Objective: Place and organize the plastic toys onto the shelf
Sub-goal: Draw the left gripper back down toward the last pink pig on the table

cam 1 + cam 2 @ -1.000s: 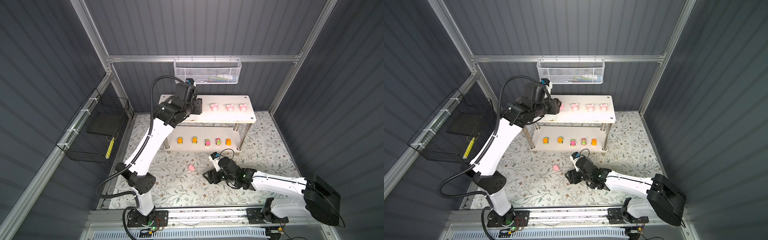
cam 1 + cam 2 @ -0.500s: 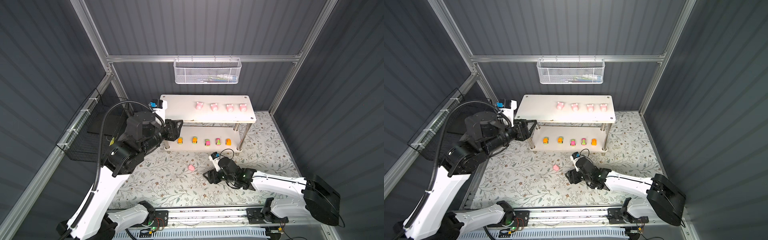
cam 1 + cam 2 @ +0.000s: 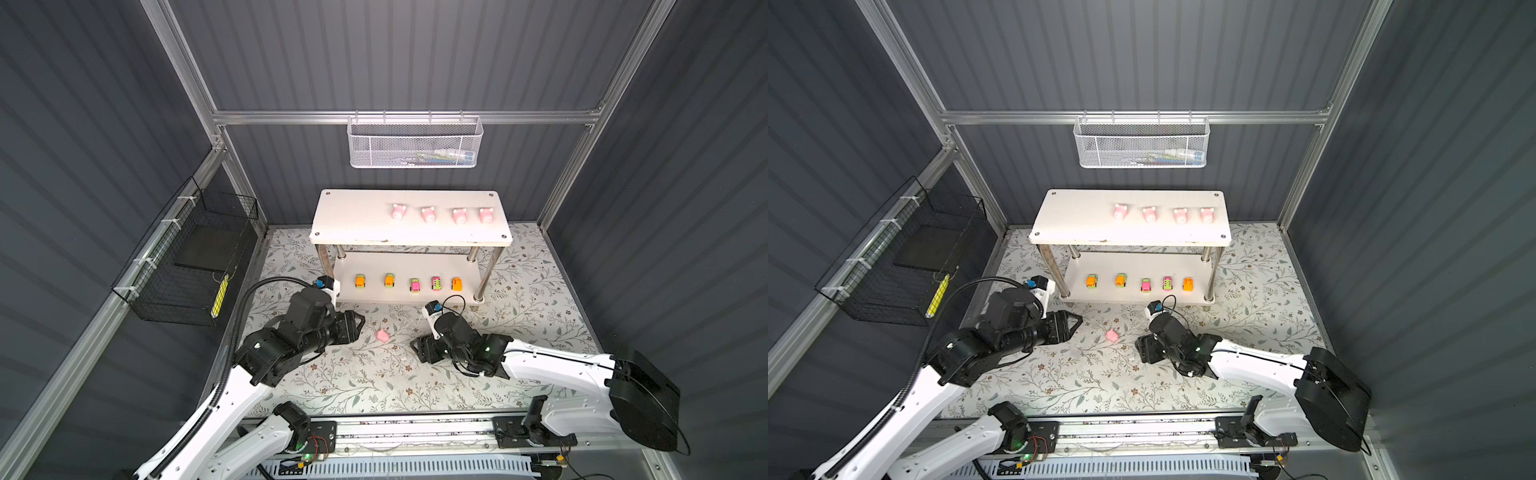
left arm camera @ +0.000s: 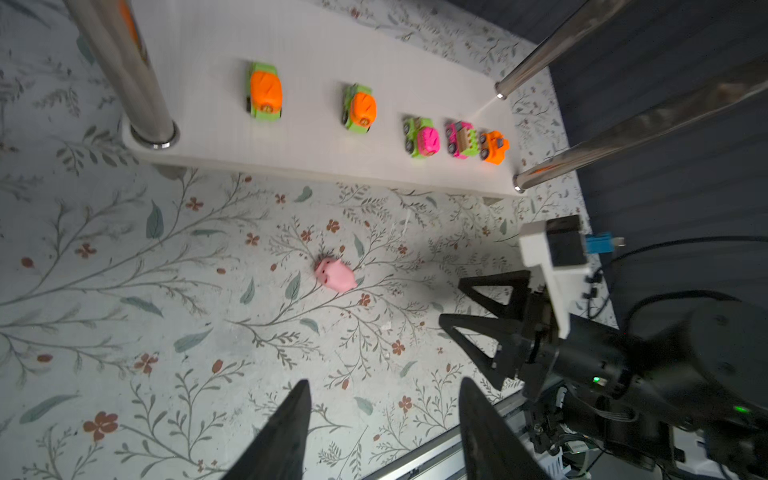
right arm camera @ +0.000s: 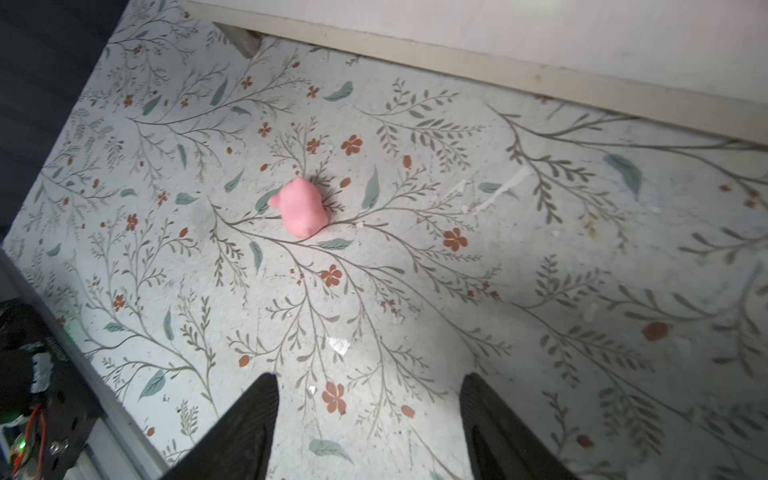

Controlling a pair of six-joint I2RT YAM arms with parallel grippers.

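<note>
The shelf (image 3: 353,216) (image 3: 1071,216) stands at the back of the floral mat. Several pale pink pigs (image 3: 429,214) sit in a row on its top board, and several little cars (image 3: 414,284) (image 4: 422,137) line its lower board (image 4: 311,62). One more pink pig (image 3: 382,335) (image 3: 1112,334) (image 4: 336,276) (image 5: 301,206) lies on the mat in front of the shelf. My left gripper (image 3: 359,324) (image 4: 385,381) is well above the mat, just left of this pig, open and empty. My right gripper (image 3: 415,347) (image 5: 369,376) rests to the pig's right, open and empty, pointing at it.
A white mesh basket (image 3: 413,143) hangs on the back wall above the shelf. A black wire basket (image 3: 191,257) hangs on the left wall. The shelf's metal legs (image 4: 124,70) stand near my left gripper. The arms' metal rail (image 3: 415,428) runs along the mat's front edge.
My left arm has swung from the shelf's top board down to well above the mat, left of the loose pig, uncovering a pig on the top board. The right arm has not moved.
</note>
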